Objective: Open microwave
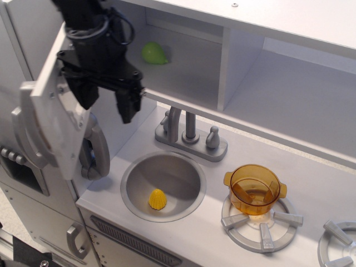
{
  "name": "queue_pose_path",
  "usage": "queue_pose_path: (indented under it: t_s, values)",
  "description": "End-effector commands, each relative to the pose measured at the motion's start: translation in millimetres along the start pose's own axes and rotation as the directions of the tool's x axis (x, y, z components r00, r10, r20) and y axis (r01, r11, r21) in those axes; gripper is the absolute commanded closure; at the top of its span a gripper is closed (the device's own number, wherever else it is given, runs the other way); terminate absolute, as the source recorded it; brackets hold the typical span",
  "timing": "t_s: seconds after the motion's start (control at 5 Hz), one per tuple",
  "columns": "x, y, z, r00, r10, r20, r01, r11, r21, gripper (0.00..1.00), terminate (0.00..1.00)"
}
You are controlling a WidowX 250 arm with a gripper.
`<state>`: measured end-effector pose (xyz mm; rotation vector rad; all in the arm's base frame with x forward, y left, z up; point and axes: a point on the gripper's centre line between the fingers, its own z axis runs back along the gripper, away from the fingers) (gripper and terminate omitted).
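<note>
The light-grey microwave door [53, 119] stands swung wide open to the left, its inner face toward the camera and its long grey handle [26, 125] on the far left edge. The open compartment [183, 61] shows a green pear-like toy [154, 53] inside. My black gripper [105, 100] hangs just in front of the open door's inner face, left of the compartment. Its fingers [127, 103] are spread apart and hold nothing.
A sink [163, 184] with a yellow toy [157, 198] lies below, with a grey faucet [189, 130] behind it. An orange pot [255, 189] sits on a burner. A doorless cubby [289, 94] is to the right. A toy phone [95, 150] hangs on the left wall.
</note>
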<state>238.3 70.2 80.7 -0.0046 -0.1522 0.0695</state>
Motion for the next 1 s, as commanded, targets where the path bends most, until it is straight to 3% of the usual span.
queue_pose_path:
  t_s: [0.0,0.2,0.6,0.8]
  values:
    - [6.8,11.2,37.7,0.997,-0.004,0.081,0.006,1.0,-0.024,0.0,0.0]
    - [12.0,20.0,66.6,0.992,0.054,0.111,-0.048,0.997,-0.055,0.0,0.0]
    - [14.7,23.6,71.9,0.991,0.084,0.105,-0.08,0.996,-0.047,0.0,0.0]
    - [14.7,23.6,71.9,0.991,0.084,0.105,-0.08,0.996,-0.047,0.0,1.0]
